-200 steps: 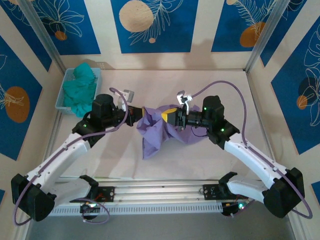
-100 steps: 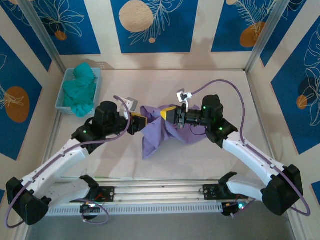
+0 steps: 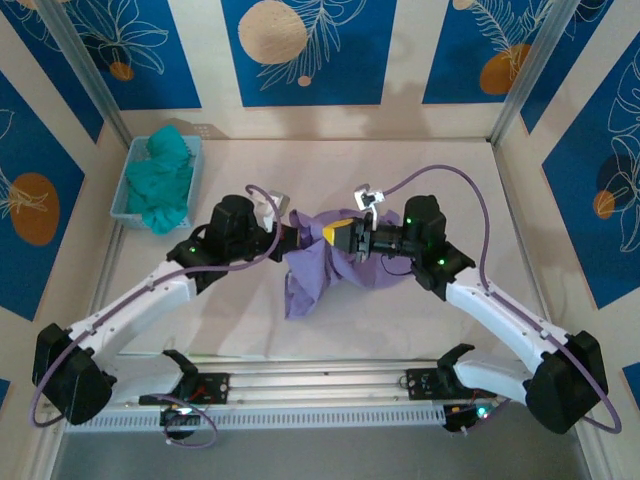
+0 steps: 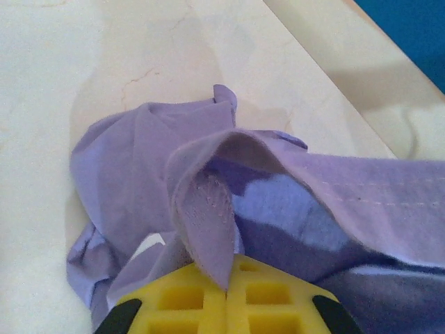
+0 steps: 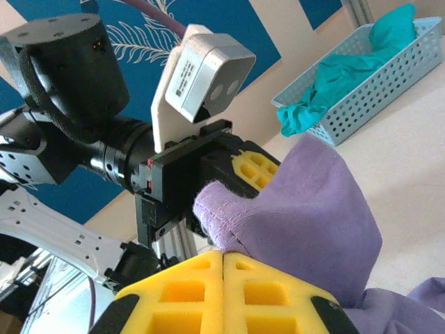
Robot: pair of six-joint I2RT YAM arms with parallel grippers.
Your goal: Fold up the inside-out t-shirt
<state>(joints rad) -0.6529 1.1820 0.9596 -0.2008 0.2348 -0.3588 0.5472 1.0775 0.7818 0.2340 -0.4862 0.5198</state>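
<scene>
The lavender t-shirt point(image 3: 305, 272) lies crumpled at the table's middle, with its upper edge lifted between the two arms. My left gripper point(image 3: 291, 239) is shut on a seamed fold of it; in the left wrist view that fold point(image 4: 208, 216) runs down between the yellow pads point(image 4: 174, 299) of the left gripper point(image 4: 228, 270). My right gripper point(image 3: 336, 232) is shut on a hemmed edge of the t-shirt point(image 5: 306, 209), pinched where the right gripper point(image 5: 222, 255) pads meet. The left gripper point(image 5: 245, 167) sits just beyond that edge, facing it.
A light blue basket point(image 3: 127, 187) holding a teal-green garment point(image 3: 162, 178) stands at the back left; the basket point(image 5: 389, 62) also appears in the right wrist view. A metal rail point(image 3: 320, 385) runs along the near edge. Bare tabletop point(image 3: 460, 180) surrounds the shirt.
The left arm has moved only slightly, keeping its gripper close to the right gripper at the shirt's upper edge. The right gripper has stayed in place.
</scene>
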